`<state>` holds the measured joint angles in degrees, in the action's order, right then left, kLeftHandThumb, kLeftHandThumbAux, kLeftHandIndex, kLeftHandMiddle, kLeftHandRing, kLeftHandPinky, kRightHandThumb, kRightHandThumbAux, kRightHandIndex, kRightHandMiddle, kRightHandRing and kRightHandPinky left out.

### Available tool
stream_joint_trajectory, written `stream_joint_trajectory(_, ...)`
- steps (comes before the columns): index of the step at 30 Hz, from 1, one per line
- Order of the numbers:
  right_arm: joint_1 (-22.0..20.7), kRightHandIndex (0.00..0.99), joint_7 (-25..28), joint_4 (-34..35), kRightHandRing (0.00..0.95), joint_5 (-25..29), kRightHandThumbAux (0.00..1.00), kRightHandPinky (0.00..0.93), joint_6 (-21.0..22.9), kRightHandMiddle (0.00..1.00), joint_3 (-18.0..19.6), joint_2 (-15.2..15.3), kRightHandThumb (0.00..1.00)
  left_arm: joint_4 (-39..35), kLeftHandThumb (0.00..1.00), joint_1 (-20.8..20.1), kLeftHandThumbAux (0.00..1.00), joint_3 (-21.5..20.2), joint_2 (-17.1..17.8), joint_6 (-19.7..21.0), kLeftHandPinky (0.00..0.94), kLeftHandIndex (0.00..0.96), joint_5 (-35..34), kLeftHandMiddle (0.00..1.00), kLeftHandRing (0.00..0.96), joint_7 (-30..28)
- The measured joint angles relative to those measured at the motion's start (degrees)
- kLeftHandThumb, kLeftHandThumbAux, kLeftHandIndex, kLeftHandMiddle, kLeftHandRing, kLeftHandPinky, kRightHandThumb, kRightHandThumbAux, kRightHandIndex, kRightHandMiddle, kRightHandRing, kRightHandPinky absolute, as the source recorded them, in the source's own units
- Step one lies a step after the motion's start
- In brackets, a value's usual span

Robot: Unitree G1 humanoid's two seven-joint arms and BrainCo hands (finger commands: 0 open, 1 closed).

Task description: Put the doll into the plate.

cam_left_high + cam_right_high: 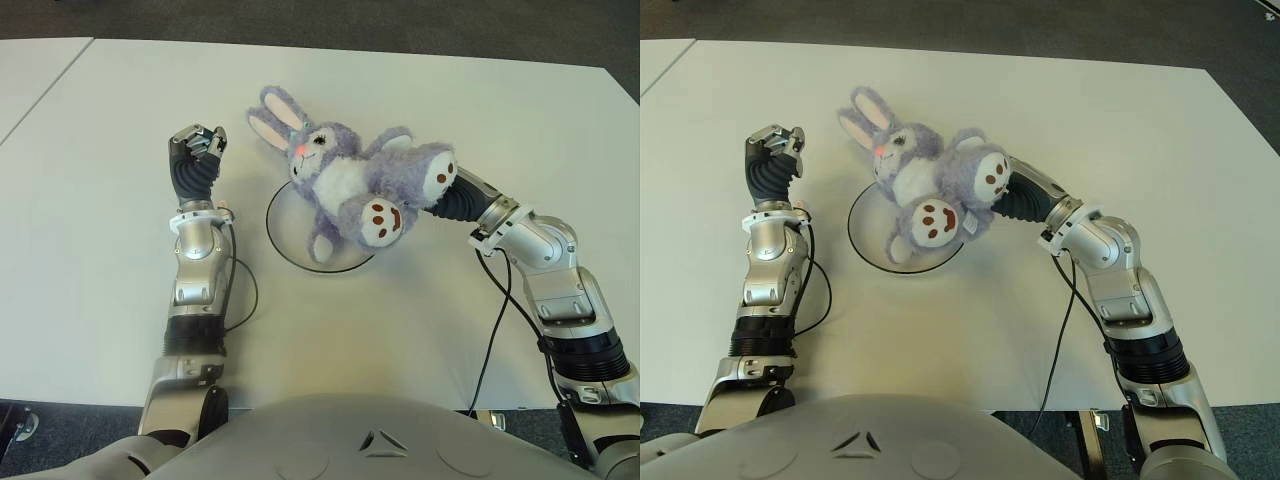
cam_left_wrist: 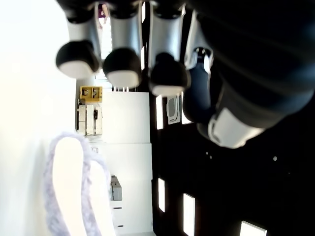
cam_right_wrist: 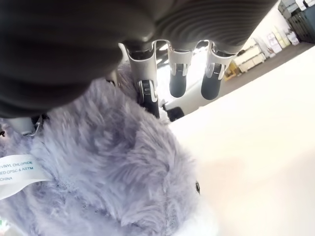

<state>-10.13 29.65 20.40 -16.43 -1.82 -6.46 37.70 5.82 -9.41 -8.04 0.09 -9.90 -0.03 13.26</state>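
Holding the doll [image 1: 345, 175] from the right, the right hand [image 1: 1012, 192] has its fingers wrapped into the purple fur; the wrist view shows them pressed against the plush by the sewn-in label [image 3: 15, 174]. The doll hangs over the plate [image 1: 285, 238], head and ears reaching out past the rim toward 11 o'clock, feet toward 2 to 3 o'clock. Whether it already touches the plate, I cannot tell.

Here's the risk: the doll is larger than the plate. Let go now and the head end, sitting beyond the rim, could tip the whole thing off toward 11 o'clock, onto the worktop [image 1: 450, 100]. Fur snagging on the fingers as they part could also drag it back out toward 3 o'clock. A light plate might slide too if the doll gets pushed sideways.

Over at 9 o'clock of the plate, the left hand [image 1: 197, 150] shows idle, fingers curled on nothing. It stands clear of the plate, close to the ears but not blocking. A cable [image 1: 495, 330] trails along the right arm, well away from the action.
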Motion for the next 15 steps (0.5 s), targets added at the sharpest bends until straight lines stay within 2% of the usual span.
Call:
stream_joint_trajectory(6, -0.87, 0.000, 2.43, -0.11, 0.000, -0.08, 0.211, 0.000, 0.00, 0.000, 0.04, 1.93, 0.619, -0.01, 0.711, 0.02, 0.705, 0.03, -0.01, -0.09, 0.871, 0.442, 0.01, 0.878, 0.885, 0.00)
stream_joint_trajectory(15, -2.22, 0.000, 5.30, 0.09, 0.000, -0.20, 0.206, 0.000, 0.02, 0.000, 0.42, 4.59, 0.625, -0.07, 0.711, 0.03, 0.705, 0.05, -0.03, 0.06, 0.871, 0.442, 0.00, 0.878, 0.885, 0.00)
